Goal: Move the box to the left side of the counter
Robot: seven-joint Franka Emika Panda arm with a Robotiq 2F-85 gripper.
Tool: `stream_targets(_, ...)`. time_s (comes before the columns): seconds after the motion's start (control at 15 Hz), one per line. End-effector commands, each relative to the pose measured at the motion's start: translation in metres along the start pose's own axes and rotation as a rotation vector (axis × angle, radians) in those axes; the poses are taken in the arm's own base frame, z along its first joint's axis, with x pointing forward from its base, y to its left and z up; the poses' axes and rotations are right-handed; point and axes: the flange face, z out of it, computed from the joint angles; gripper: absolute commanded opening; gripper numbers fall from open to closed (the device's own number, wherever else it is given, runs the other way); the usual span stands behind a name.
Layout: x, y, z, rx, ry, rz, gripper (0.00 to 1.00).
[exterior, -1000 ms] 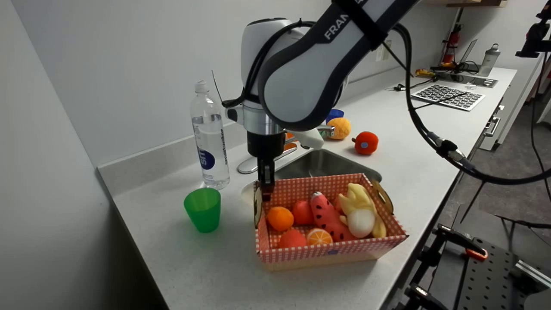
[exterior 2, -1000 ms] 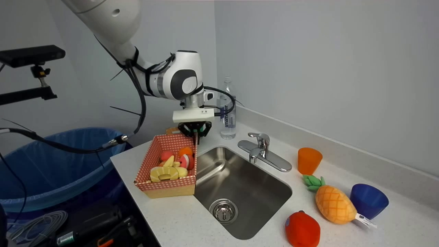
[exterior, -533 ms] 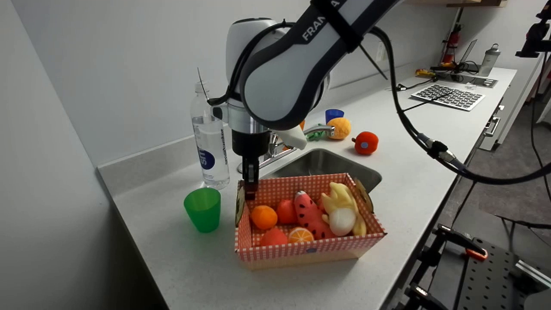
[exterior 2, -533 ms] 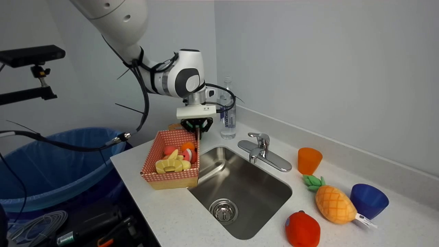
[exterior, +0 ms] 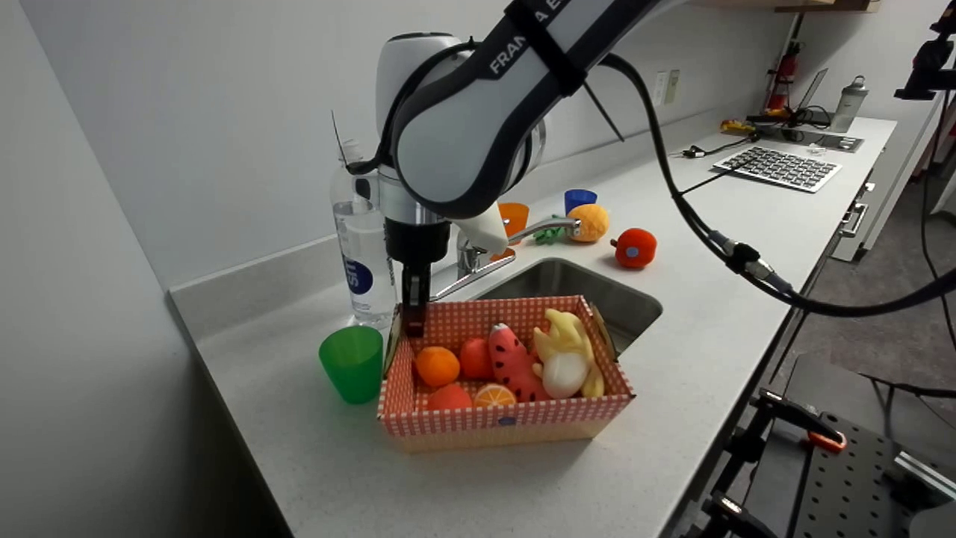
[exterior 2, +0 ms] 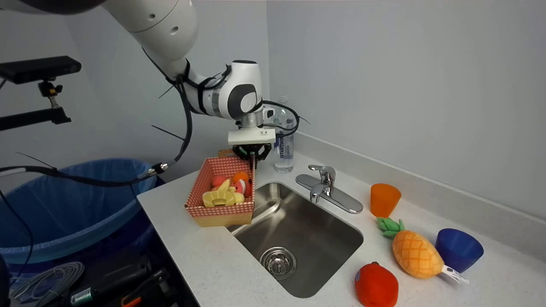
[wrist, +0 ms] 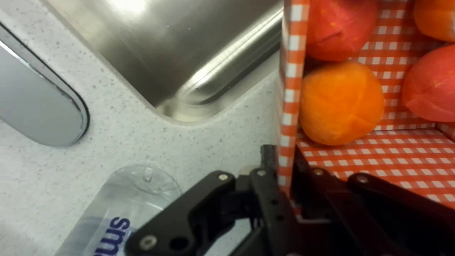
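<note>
Box [exterior: 493,429] edge nearer green cup [exterior: 351,370]

In an exterior view, the camera looks down at a slant, with the counter [exterior: 694,321] running off to the upper right of the frame. In an exterior view, the camera looks down across the sink [exterior 2: 307,238] toward a wall corner [exterior 2: 268,47] at the top middle. My wrist camera looks down from very close, with my gripper [wrist: 285,158] at the bottom. All three see some of the box [exterior: 455,430], the sink and the water bottle [exterior: 362,254].
</note>
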Motion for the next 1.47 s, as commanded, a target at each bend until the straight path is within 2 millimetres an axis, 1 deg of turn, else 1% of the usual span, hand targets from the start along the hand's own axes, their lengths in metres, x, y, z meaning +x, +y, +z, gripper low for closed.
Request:
stream_targets(0.0,0.013,0.01,0.007,0.01,-0.026,0.107,0.03)
stream_targets(0.27,0.016,0.006,0.02,0.041,-0.083,0.245,0.03)
stream_targets(0.53,0.026,-0.002,0.022,0.056,-0.097,0.363,0.03)
stream_targets(0.8,0.035,-0.015,0.027,0.067,-0.111,0.448,0.03)
stream_targets(1.2,0.033,-0.028,0.034,0.077,-0.132,0.646,0.03)
stream_targets(1.4,0.032,-0.031,0.034,0.078,-0.134,0.688,0.03)
